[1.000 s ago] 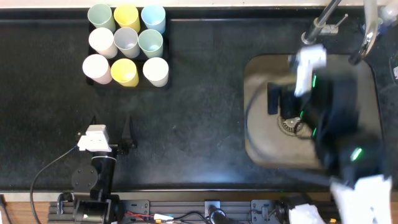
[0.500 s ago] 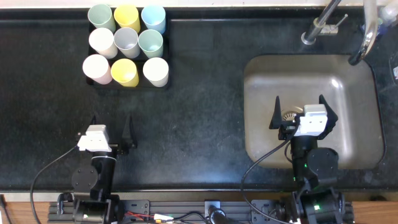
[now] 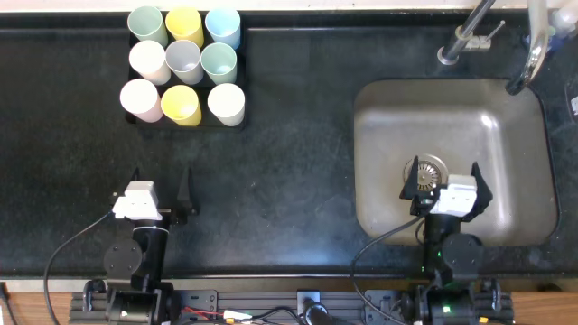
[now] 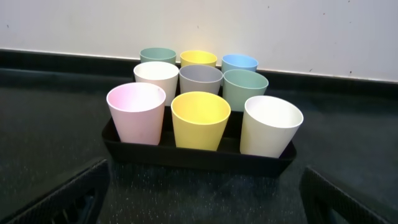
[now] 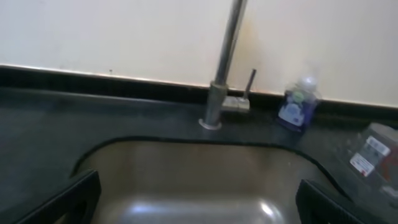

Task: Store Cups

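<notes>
Several pastel cups stand upright, packed in a black tray (image 3: 186, 126) at the counter's back left, among them a pink cup (image 4: 135, 113), a yellow cup (image 4: 200, 119) and a white cup (image 4: 270, 126) in the near row of the tray (image 4: 199, 159). My left gripper (image 3: 161, 185) is well above the counter, well short of the tray, open and holding nothing. From its own wrist view, that gripper (image 4: 205, 208) faces the cups. My right gripper (image 3: 447, 178) is over the near part of the sink (image 3: 506, 117), open and empty.
A faucet (image 3: 470, 32) rises behind the sink, and a soap bottle (image 5: 297, 102) stands beside the faucet (image 5: 227, 56) at the back wall. Dark counter stretches between the tray and the sink basin (image 5: 205, 180).
The right arm has drawn back from high over the sink toward its base, its gripper now lower and nearer the front. The left arm and the cups have not moved.
</notes>
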